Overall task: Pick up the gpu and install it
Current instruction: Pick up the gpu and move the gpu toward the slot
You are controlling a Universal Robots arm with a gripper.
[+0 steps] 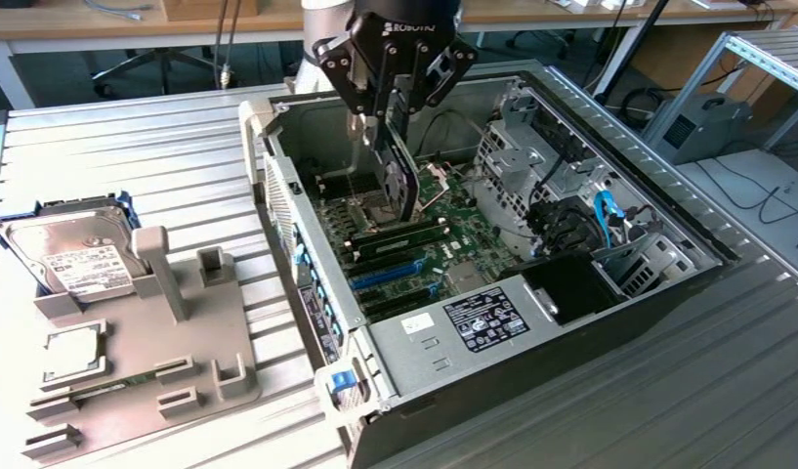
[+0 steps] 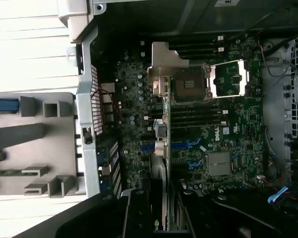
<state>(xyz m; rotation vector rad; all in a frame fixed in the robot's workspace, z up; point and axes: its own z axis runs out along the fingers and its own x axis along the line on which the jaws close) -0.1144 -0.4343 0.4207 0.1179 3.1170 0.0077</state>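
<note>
The open computer case [image 1: 568,381] lies on the ribbed surface [image 1: 138,156], its motherboard [image 1: 471,234] exposed. The gpu [image 1: 401,181] is already picked up. It hangs on edge above the board, clamped in the jaws of the gripper [image 1: 388,125]. Installing remains: the card looks unseated, though I can't quite see its lower edge.

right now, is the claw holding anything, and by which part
The claw holds the gpu by its upper edge; the card hangs upright above the motherboard.
</note>
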